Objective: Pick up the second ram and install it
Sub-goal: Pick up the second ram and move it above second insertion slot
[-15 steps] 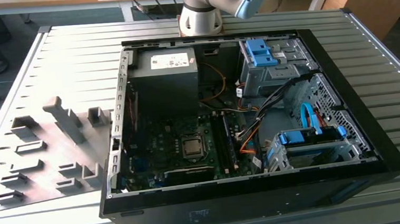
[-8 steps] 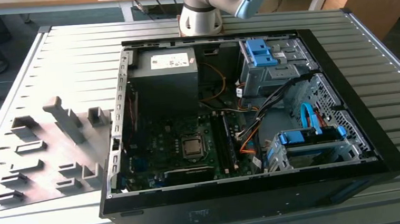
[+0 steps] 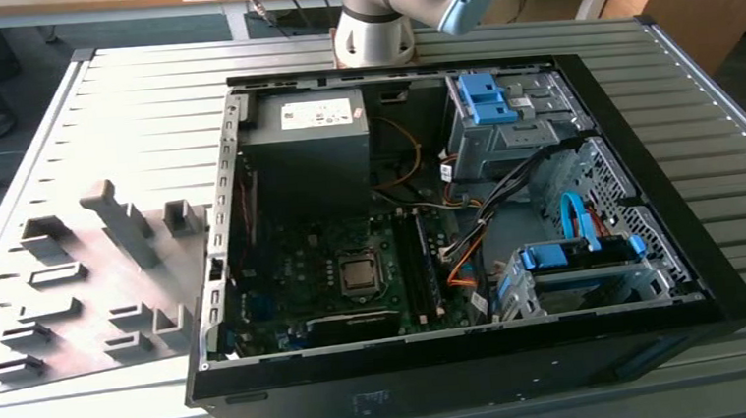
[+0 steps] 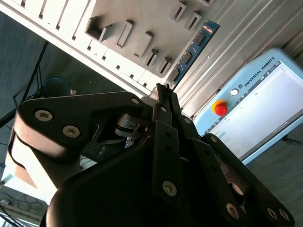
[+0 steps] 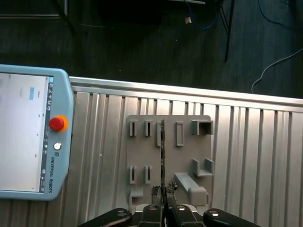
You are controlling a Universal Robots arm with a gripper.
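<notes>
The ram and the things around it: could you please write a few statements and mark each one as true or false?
1. The tool is shut on the ram. True.
2. The grey plate lies on the ribbed table. True.
3. The ram lies flat on the table. False: the tool holds it on edge, above the plate.
4. The case is closed. False: its side is open and the motherboard shows.
5. The pendant has a green button. False: the button is red.
</notes>
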